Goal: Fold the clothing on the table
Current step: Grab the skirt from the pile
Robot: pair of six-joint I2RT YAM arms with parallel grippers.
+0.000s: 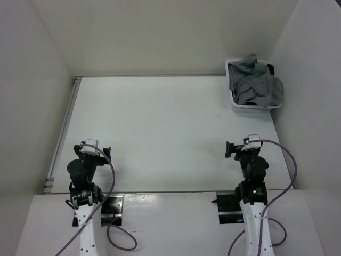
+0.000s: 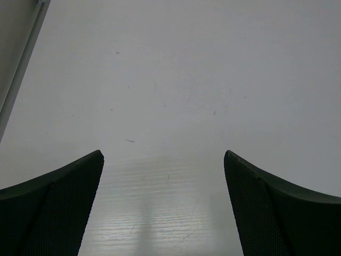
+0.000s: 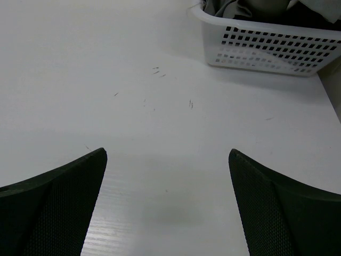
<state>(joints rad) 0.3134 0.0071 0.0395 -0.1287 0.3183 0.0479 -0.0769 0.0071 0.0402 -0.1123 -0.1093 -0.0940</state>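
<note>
Clothing (image 1: 254,81) fills basket (image 3: 266,47) at table's (image 1: 160,133) far-right corner.

Both low: left hand (image 2: 163,157) and right hand (image 3: 168,154), fingers wide apart.

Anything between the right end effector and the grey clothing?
Yes: the clothing lies heaped in the white mesh basket at the far right corner of the table, so the basket's near wall faces the open right end effector. Nothing else visible between.
</note>
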